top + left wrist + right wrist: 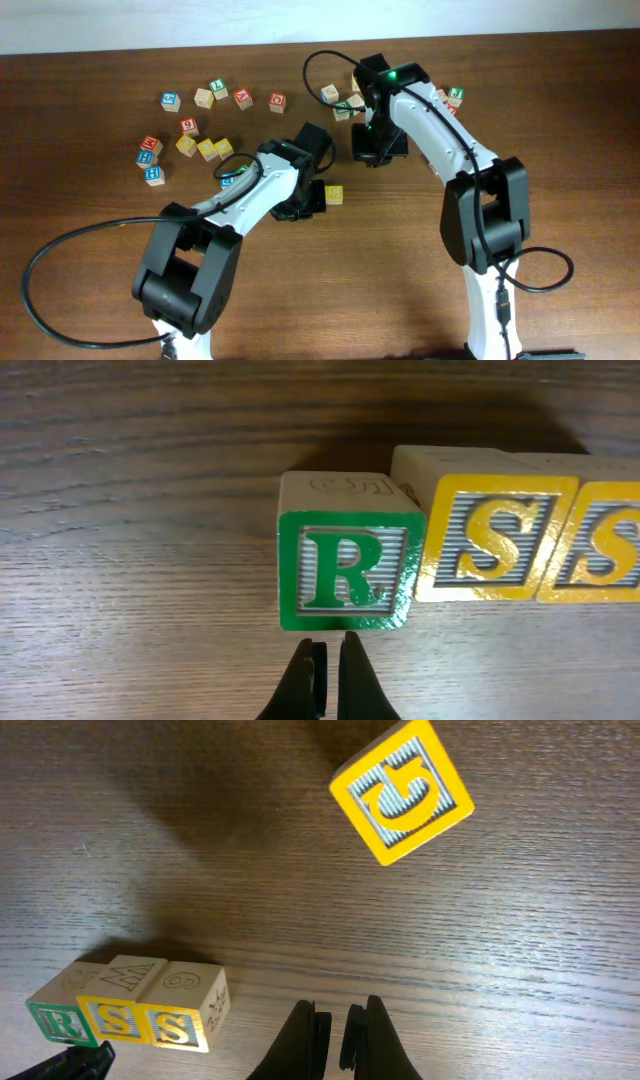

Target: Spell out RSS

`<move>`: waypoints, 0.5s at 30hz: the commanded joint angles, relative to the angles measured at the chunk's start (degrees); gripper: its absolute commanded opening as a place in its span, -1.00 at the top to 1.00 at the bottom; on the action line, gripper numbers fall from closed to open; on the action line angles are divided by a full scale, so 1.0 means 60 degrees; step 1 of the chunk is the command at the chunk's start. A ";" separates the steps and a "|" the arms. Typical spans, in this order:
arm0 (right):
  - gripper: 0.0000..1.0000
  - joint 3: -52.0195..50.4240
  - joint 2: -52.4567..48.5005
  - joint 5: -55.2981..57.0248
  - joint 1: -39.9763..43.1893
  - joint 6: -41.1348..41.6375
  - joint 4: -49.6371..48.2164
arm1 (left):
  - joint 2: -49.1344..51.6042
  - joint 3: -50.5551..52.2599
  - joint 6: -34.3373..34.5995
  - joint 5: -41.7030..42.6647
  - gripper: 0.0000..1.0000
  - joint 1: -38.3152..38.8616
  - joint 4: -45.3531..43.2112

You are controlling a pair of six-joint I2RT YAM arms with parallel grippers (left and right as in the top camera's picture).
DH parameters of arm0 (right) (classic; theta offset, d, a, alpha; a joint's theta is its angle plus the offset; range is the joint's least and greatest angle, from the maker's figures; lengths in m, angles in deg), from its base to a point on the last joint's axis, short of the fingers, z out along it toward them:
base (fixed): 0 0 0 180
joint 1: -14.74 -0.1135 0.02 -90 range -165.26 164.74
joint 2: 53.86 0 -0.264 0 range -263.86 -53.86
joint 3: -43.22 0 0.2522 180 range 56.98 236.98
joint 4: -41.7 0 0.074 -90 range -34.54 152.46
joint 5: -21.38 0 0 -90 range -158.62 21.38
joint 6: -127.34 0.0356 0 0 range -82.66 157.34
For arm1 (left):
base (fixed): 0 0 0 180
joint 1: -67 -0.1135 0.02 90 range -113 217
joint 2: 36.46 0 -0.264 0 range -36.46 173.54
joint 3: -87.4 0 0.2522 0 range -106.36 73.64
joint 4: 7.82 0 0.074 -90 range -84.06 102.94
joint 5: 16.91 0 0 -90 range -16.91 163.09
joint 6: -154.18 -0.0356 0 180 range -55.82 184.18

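Three wooden cubes stand side by side in a row on the table and read R, S, S. In the left wrist view the green-bordered R cube (345, 570) is leftmost, touching the first yellow S cube (495, 540), with the second S cube (605, 545) beside that. My left gripper (330, 650) is shut and empty, its tips just in front of the R cube. The right wrist view has the same row at its lower left, with the R cube (62, 1023) at the left end. My right gripper (338, 1020) is shut and empty, to the right of the row. Overhead, the left arm hides part of the row.
A yellow G cube (402, 792) lies alone beyond the right gripper. Several loose letter cubes are scattered at the back left (190, 125), and more lie at the back near the right arm (345, 100). Both arms cross over the middle of the wooden table (100, 250).
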 commanded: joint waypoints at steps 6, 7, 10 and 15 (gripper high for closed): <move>0.92 0.0157 -0.0106 0.0109 -0.0004 -0.0102 0.0055 | -0.0106 0.0084 0.0164 -0.0171 1.00 -0.0036 -0.0291; 0.92 0.0157 -0.0106 0.0109 -0.0004 -0.0102 0.0076 | -0.0106 0.0084 0.0164 -0.0175 1.00 -0.0036 -0.0310; 0.92 0.0157 -0.0106 0.0109 -0.0004 -0.0102 0.0076 | -0.0106 0.0084 0.0164 -0.0175 1.00 -0.0036 -0.0357; 0.92 0.0157 -0.0106 0.0109 -0.0004 -0.0102 0.0073 | -0.0106 0.0084 0.0164 -0.0171 1.00 -0.0036 -0.0499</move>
